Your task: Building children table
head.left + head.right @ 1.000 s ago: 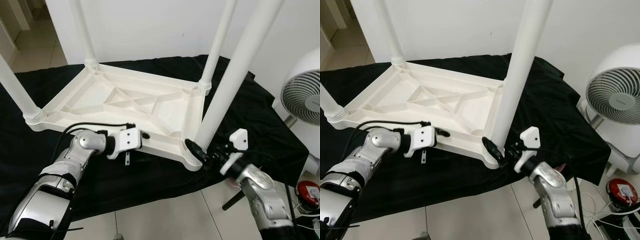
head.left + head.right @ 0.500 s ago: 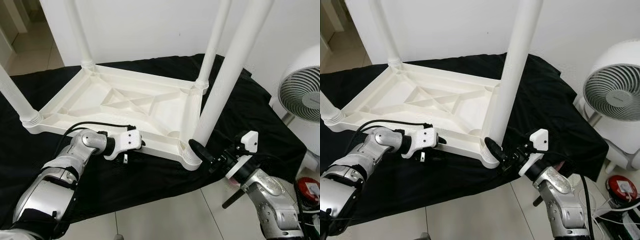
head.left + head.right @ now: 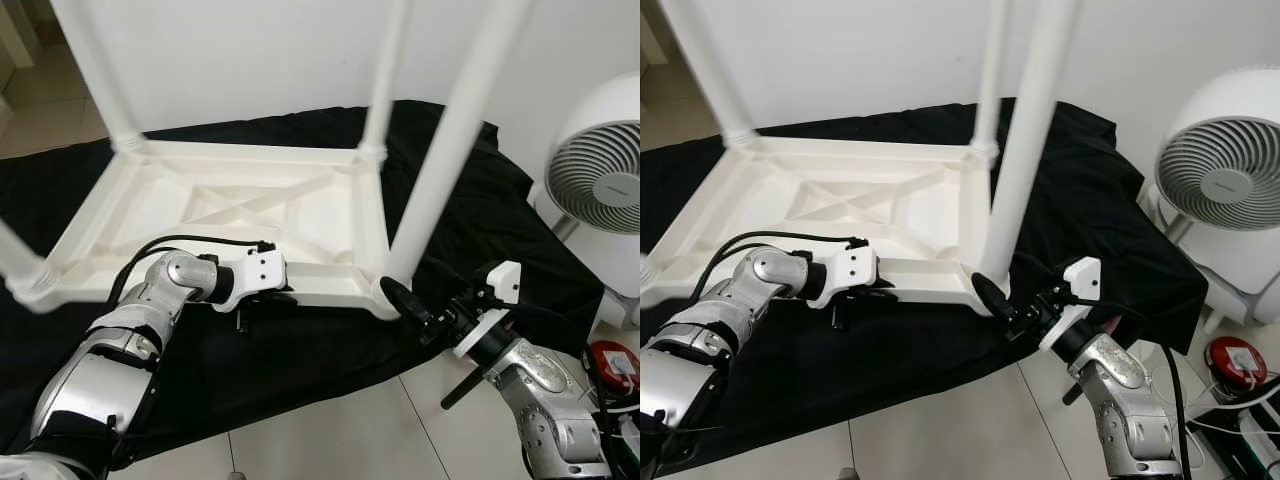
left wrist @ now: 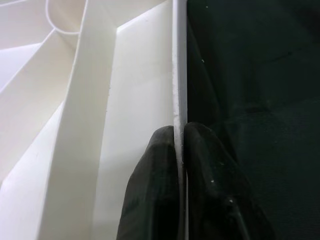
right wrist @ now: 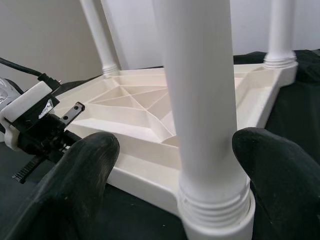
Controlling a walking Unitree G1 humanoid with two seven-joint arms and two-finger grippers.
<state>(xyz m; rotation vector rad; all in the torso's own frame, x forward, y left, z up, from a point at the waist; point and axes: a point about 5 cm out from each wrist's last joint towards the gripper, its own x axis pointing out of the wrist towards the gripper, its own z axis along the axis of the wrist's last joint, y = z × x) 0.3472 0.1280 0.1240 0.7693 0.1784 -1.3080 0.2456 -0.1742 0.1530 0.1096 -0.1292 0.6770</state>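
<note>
The white table (image 3: 235, 210) lies upside down on a black cloth (image 3: 480, 215), legs up; the left gripper (image 4: 180, 150) is clenched on its near rim — one finger each side; the right gripper (image 5: 175, 165) stands spread around the near corner leg (image 5: 202, 100), fingers not touching it.

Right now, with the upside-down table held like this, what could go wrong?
The left tool pinches just the thin rim of the table top; that small hold may slip if the top shifts. The right tool is open around the near leg at its base, so the leg could tilt or come loose if bumped. The table lies on a black cloth that hangs over the edge and might slide.
</note>
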